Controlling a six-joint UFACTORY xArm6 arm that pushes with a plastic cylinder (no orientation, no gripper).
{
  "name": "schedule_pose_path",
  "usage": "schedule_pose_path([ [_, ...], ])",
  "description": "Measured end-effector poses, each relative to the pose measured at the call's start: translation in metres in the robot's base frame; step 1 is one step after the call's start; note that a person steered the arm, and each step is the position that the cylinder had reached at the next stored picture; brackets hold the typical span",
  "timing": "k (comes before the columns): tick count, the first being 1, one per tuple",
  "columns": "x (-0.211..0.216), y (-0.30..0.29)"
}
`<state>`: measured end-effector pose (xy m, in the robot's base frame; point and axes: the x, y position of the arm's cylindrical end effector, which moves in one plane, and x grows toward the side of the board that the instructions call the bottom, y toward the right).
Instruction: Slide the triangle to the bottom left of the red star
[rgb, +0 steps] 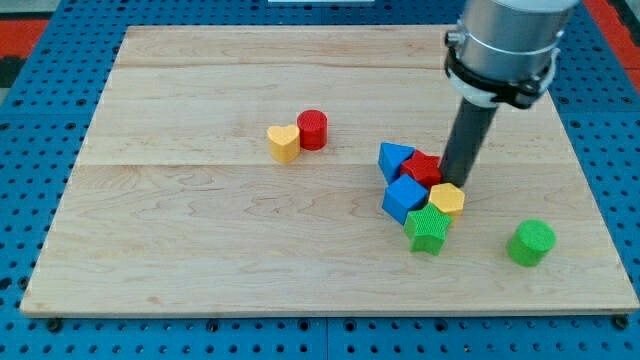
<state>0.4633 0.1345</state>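
A blue triangle (394, 159) lies at the upper left of a tight cluster right of the board's middle. The red star (424, 169) touches the triangle's right side. My tip (457, 184) stands just right of the red star and just above a yellow hexagon (446, 198). A blue cube (405, 199) sits below the star, and a green star (428, 229) sits below the cube and the hexagon.
A yellow heart (284, 143) and a red cylinder (312, 129) touch each other left of the cluster. A green cylinder (530, 243) stands alone at the lower right. The wooden board (200, 250) rests on a blue pegboard.
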Motion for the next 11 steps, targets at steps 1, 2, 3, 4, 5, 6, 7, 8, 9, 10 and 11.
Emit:
schedule_pose_path([
  [1,-0.023,-0.022],
  [2,-0.045,-0.042],
  [3,-0.07,-0.048],
  [4,-0.079,-0.076],
  [5,-0.058,-0.098],
  [6,-0.026,-0.101],
  [7,0.001,-0.089],
  [8,-0.01,-0.089],
  [9,-0.026,-0.111],
  [10,-0.014,-0.134],
  [11,0.016,-0.145],
])
